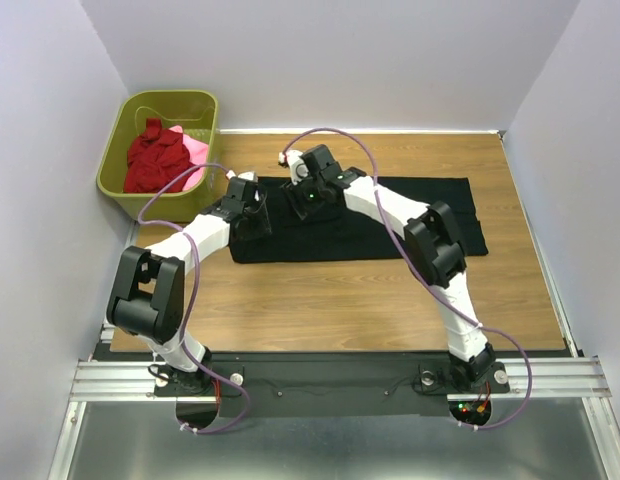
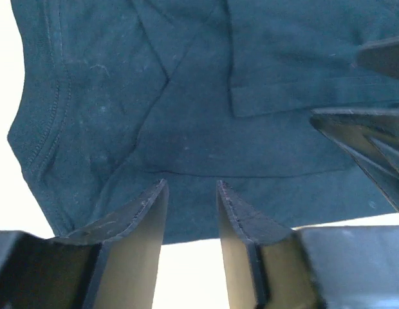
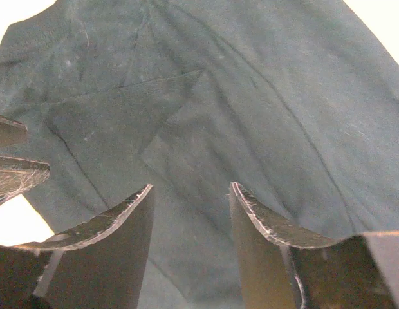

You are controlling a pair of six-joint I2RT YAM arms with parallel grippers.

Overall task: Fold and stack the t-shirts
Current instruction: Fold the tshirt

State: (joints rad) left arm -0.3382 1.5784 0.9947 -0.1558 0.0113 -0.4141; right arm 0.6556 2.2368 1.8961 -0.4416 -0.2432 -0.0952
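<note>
The black t-shirt (image 1: 410, 215) lies folded into a long flat strip across the middle of the wooden table. My left gripper (image 1: 252, 212) hovers over its left end, open and empty; in the left wrist view (image 2: 191, 187) its fingertips sit just above the shirt's near edge (image 2: 186, 129). My right gripper (image 1: 310, 195) is over the shirt just right of the left one, also open and empty; the right wrist view (image 3: 190, 190) shows folded black cloth (image 3: 251, 116) between its jaws. A dark red t-shirt (image 1: 155, 158) and a pink t-shirt (image 1: 195, 150) lie crumpled in the basket.
An olive-green plastic basket (image 1: 120, 140) stands at the back left corner, on the table by its left edge. Grey walls close in on the left, back and right. Bare wood (image 1: 320, 305) lies between the shirt and the arm bases.
</note>
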